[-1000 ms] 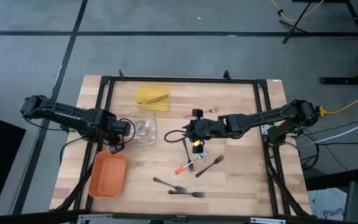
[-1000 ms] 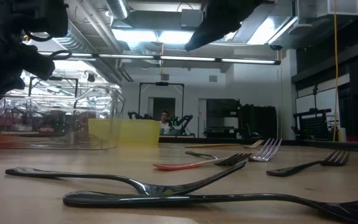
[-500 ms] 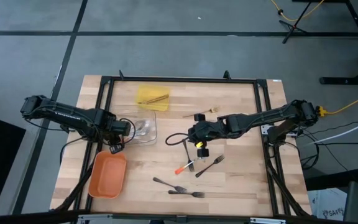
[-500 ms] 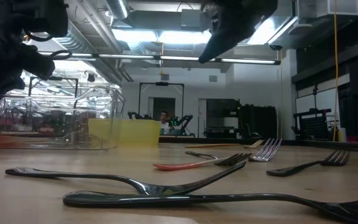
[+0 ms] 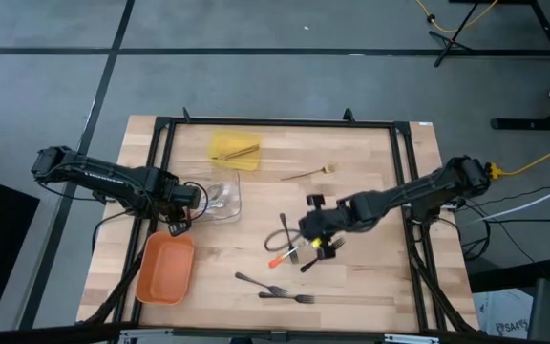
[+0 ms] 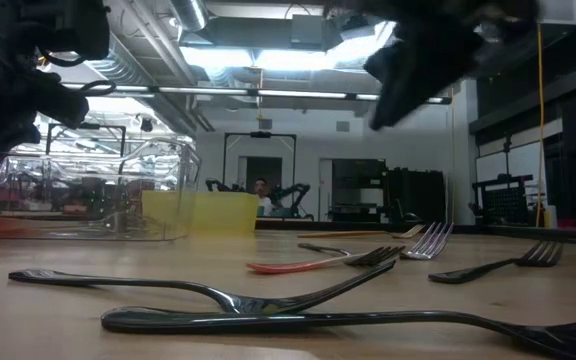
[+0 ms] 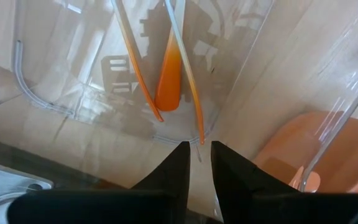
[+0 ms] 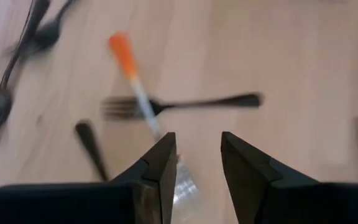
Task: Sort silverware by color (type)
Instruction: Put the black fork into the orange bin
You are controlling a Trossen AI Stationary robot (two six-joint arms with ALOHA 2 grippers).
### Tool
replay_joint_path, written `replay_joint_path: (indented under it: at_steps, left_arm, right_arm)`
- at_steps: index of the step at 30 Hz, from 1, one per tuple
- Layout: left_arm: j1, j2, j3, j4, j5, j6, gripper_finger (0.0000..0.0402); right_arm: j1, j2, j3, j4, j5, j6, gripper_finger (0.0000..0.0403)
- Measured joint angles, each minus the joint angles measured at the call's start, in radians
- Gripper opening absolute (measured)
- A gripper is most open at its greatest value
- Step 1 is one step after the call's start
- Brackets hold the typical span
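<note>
My right gripper (image 5: 310, 241) (image 8: 197, 177) hangs open, slanting down, well above the table (image 6: 383, 100). Under it lies a silver fork with an orange handle tip (image 5: 283, 256) (image 8: 134, 79). Its tines (image 8: 182, 183) show between my fingers, untouched. A dark fork (image 8: 185, 104) crosses it, and two more dark forks (image 5: 261, 283) (image 5: 287, 297) lie nearer the near edge. My left gripper (image 5: 179, 212) (image 7: 201, 165) points down at the clear tray's corner (image 7: 199, 138) with a narrow gap and nothing seen in it. The clear tray (image 5: 235, 212) holds orange-tipped silverware (image 7: 168, 84).
A yellow tray (image 5: 220, 158) with gold-coloured silverware stands at the far side, and one gold-coloured fork (image 5: 309, 173) lies loose to its right. An orange tray (image 5: 165, 270) sits near the near left corner. A black frame (image 5: 411, 191) runs around the table top.
My right gripper has moved from the table's middle toward the near edge and downward, tipping further down. It now hangs over the orange-tipped silver fork, with its finger gap unchanged. The silverware has stayed where it was.
</note>
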Motion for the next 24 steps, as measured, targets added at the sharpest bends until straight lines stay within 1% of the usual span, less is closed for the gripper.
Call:
replay_joint_path:
  at_steps: [7, 13, 16, 20, 24]
  left_arm:
    - [0.0, 0.0, 0.0, 0.0, 0.0, 0.0, 0.006]
    - [0.0, 0.0, 0.0, 0.0, 0.0, 0.0, 0.006]
    - [0.0, 0.0, 0.0, 0.0, 0.0, 0.0, 0.006]
    - [0.0, 0.0, 0.0, 0.0, 0.0, 0.0, 0.006]
    - [0.0, 0.0, 0.0, 0.0, 0.0, 0.0, 0.006]
  right_arm:
    - [0.069, 0.0, -0.101, 0.0, -0.007, 0.121, 0.0117]
    - [0.09, 0.0, -0.163, 0.008, -0.01, 0.157, 0.0117]
    - [0.095, 0.0, -0.196, 0.031, -0.057, 0.163, 0.0117]
    - [0.095, 0.0, -0.257, 0.127, -0.156, 0.164, 0.0117]
    - [0.095, 0.0, -0.322, 0.234, -0.174, 0.164, 0.0117]
